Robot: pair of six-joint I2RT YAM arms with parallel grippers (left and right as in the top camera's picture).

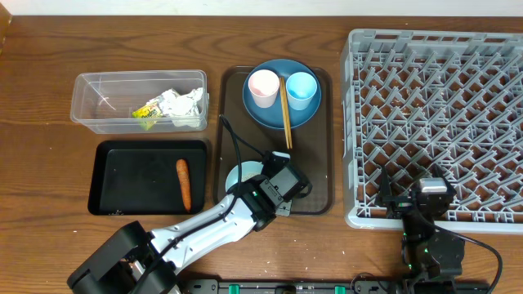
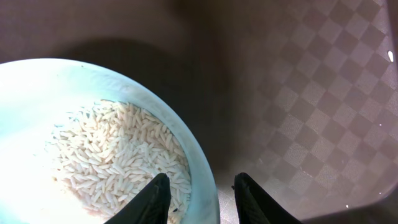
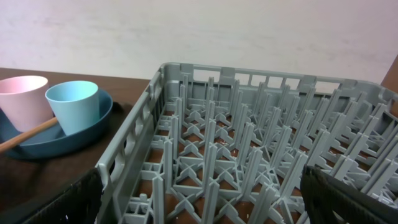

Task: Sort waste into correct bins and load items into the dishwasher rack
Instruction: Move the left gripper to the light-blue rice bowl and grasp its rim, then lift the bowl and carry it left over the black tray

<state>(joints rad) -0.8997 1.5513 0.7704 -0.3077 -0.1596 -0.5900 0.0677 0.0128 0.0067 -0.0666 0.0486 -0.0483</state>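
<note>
Rice [image 2: 118,155] lies in the light-blue bowl [image 2: 37,81], at the near-left of the brown serving tray [image 1: 319,163]. My left gripper [image 2: 200,183] is spread, jaws straddling the bowl's right rim, one over the grains and one outside. I'd lower slightly, pinch the wall squarely and lift level, then tip over the black tray [image 1: 139,175]. Overhead, the arm hides most of the bowl, and I can't judge finger depth. My right gripper [image 3: 205,205] rests spread wide at the rack's [image 3: 249,155] near edge.
</note>
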